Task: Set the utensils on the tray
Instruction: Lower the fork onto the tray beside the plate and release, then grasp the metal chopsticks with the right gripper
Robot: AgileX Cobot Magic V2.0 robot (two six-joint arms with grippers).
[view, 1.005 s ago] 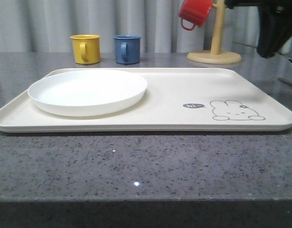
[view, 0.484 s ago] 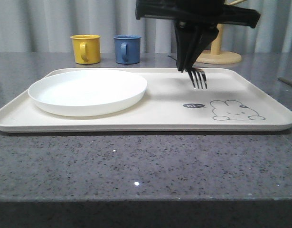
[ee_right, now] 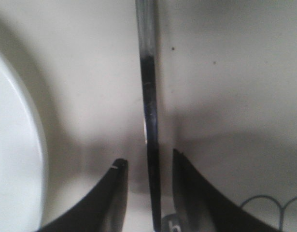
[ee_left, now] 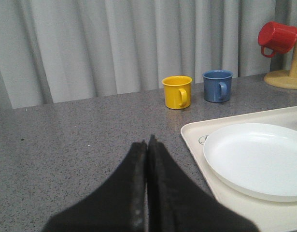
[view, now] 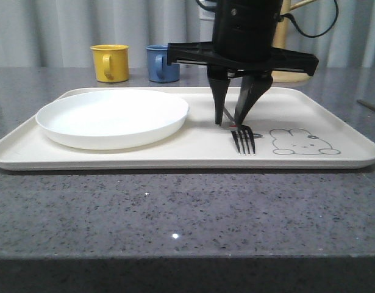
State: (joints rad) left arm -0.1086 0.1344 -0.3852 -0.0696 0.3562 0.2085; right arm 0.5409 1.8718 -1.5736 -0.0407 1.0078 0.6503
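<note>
The silver fork (view: 243, 140) lies flat on the cream tray (view: 333, 119), its tines toward the front, just left of the rabbit drawing. My right gripper (view: 228, 122) stands over the fork's handle, open. In the right wrist view the handle (ee_right: 149, 96) runs between the two fingers with a gap on each side, and my right gripper (ee_right: 148, 162) is close above the tray (ee_right: 225, 72). My left gripper (ee_left: 148, 141) is shut on nothing above the grey counter, left of the tray's corner (ee_left: 196, 140). Another utensil lies on the counter, right of the tray.
A round white plate (view: 114, 116) fills the tray's left half. A yellow mug (view: 110, 62) and a blue mug (view: 163, 63) stand behind the tray. A wooden mug stand (view: 285, 73) is at the back right, with a red mug (ee_left: 277, 37) hanging on it.
My right gripper came in from the right holding the fork, dropped down and forward onto the tray, and its jaws opened; the fork now rests on the tray.
</note>
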